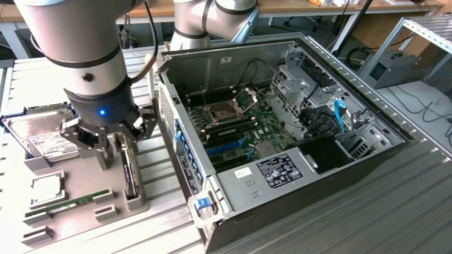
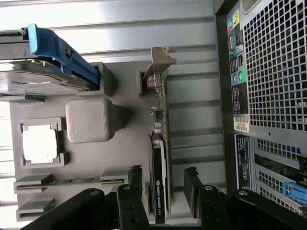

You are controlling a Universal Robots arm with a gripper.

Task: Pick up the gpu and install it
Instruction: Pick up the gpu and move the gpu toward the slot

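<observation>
The gpu (image 2: 159, 153) stands on edge in a slot of the grey holder tray (image 2: 120, 158), its silver bracket at one end and its black cooler between my fingers. My gripper (image 2: 163, 176) is open and straddles the card's cooler end, one black finger (image 2: 135, 178) on each side with a small gap to the card. In the exterior view the gripper (image 1: 117, 153) hangs straight down over the gpu (image 1: 130, 177), to the exterior view's left of the open computer case (image 1: 282, 132).
On the tray lie a silver hard drive (image 1: 42, 137), a CPU (image 1: 46, 190) and a narrow memory stick (image 1: 67, 203). The case's motherboard with blue slots (image 1: 226, 145) lies exposed. The case's back panel (image 2: 273, 72) stands close beside the tray.
</observation>
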